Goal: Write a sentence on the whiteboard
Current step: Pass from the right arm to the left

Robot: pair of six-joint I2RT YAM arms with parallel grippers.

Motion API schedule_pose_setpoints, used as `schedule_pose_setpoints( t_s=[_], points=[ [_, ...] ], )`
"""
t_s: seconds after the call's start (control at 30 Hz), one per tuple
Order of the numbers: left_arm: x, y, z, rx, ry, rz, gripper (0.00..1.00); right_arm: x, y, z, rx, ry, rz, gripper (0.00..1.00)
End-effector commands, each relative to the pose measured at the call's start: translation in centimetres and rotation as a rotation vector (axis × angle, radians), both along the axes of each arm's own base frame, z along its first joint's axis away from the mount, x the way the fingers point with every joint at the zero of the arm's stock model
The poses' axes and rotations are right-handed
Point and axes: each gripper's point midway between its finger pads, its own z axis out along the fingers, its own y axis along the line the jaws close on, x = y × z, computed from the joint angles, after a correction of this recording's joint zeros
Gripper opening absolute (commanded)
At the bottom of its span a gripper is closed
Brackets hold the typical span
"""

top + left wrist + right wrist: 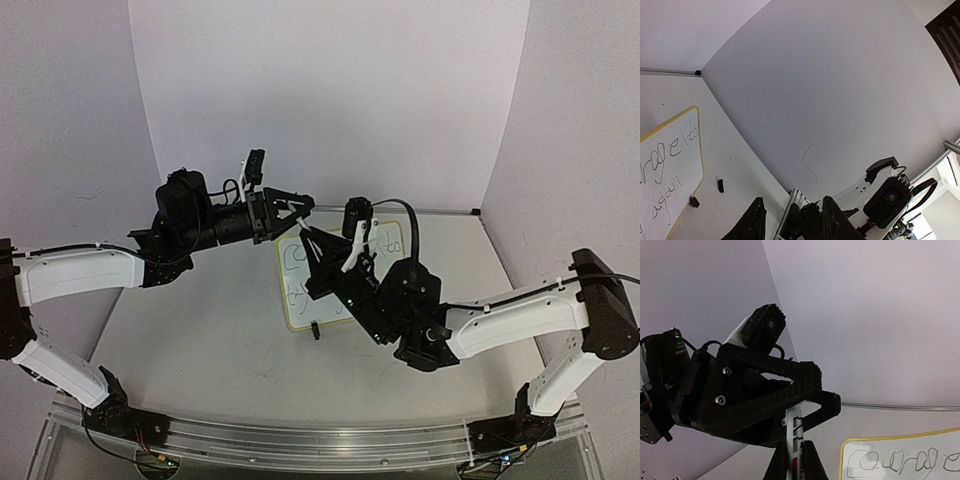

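The whiteboard (292,300) lies flat on the table under both grippers, its yellow rim showing in the left wrist view (670,165) and the right wrist view (900,460). The sentence (670,150) is dark cursive; I read "courage" (900,460), then "to" and "again" below. My right gripper (794,452) is shut on a white marker (796,435) and holds it above the board's left edge (310,235). My left gripper (305,205) comes in from the left, its jaws (827,387) apart around the marker's far end. Nothing else sits between the left fingers (757,220).
A small black clip foot (694,202) sits at the board's rim and a small black piece (720,185) lies on the table (200,340) beside it. White walls close the table at the back and sides. The aluminium rail (300,435) carries both arm bases.
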Motion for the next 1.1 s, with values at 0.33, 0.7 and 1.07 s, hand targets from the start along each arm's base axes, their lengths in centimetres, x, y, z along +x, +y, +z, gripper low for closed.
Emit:
schedule_pose_setpoints(
  t_s=[0.33,0.7,1.07],
  points=[
    [-1.0,-0.3,2.5,-0.086,0.014,-0.052,0.34,1.2,-1.6,0.4,-0.01,0.011,-0.154,0.0],
    [-1.4,-1.1,1.9,-0.096,0.056,-0.109,0.16,1.6,-1.8,0.2,-0.034,0.014,-0.194,0.0],
    [-0.6,-0.7,1.0,0.019,-0.001,-0.04,0.0,1.5,-3.7,-1.0,-0.084,0.075,-0.218,0.32]
  ],
)
